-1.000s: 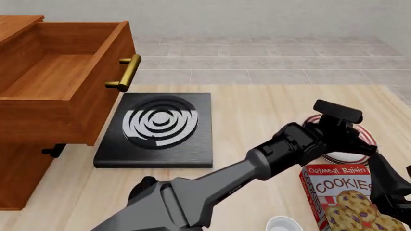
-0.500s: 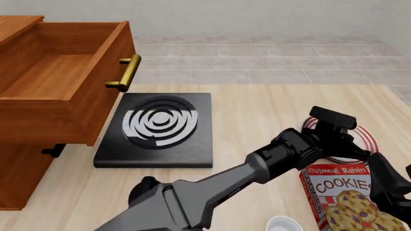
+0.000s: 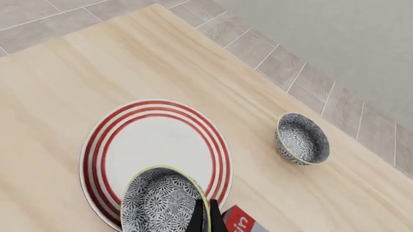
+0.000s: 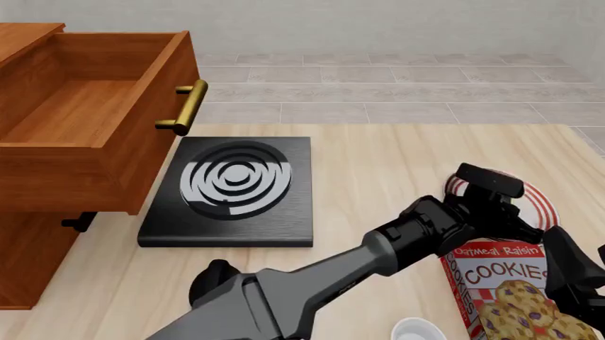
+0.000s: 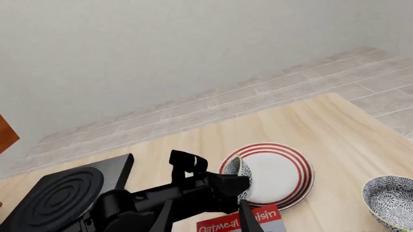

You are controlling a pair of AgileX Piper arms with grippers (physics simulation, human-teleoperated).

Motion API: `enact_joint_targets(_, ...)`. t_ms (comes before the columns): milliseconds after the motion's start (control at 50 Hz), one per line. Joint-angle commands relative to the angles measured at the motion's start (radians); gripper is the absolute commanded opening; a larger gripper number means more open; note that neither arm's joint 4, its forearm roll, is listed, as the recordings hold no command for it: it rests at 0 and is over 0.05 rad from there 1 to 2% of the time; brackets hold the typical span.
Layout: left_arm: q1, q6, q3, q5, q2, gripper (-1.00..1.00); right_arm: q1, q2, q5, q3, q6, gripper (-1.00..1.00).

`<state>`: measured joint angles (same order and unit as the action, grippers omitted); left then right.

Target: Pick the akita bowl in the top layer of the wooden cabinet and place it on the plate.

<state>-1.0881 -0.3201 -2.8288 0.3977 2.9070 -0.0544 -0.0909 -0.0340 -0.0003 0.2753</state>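
Observation:
My left gripper (image 3: 207, 218) is shut on the rim of the akita bowl (image 3: 161, 203), a small white bowl with dense dark patterning and a greenish rim. It holds the bowl tilted, low over the near edge of the red-striped plate (image 3: 148, 140). I cannot tell whether bowl and plate touch. In the front view the left gripper (image 4: 492, 207) covers the bowl, and the plate (image 4: 537, 200) shows behind it. The top layer (image 4: 90, 120) of the wooden cabinet (image 4: 28, 262) stands pulled out with nothing inside. My right gripper (image 5: 206, 218) hangs open near the cookie box.
A second patterned bowl (image 3: 302, 139) sits on the table beyond the plate. An Oatmeal Raisin cookie box (image 4: 501, 290) lies right in front of the plate. A white cup (image 4: 417, 330) stands at the near edge. A black burner block (image 4: 232, 190) lies beside the cabinet.
The left gripper has sunk lower and come a little nearer over the plate, with the bowl still in it. The right arm and the drawer have stayed put.

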Motion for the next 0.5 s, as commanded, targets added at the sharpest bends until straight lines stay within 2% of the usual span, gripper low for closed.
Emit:
enact_joint_targets(20,-0.003,0.005,-0.002,0.000,0.003,1.00,0.000,0.000,0.000,0.000,0.002,1.00)
enact_joint_targets(500,-0.004,0.021,-0.002,0.021,-0.030,1.00,0.002,-0.031,-0.037,0.000,-0.003,1.00)
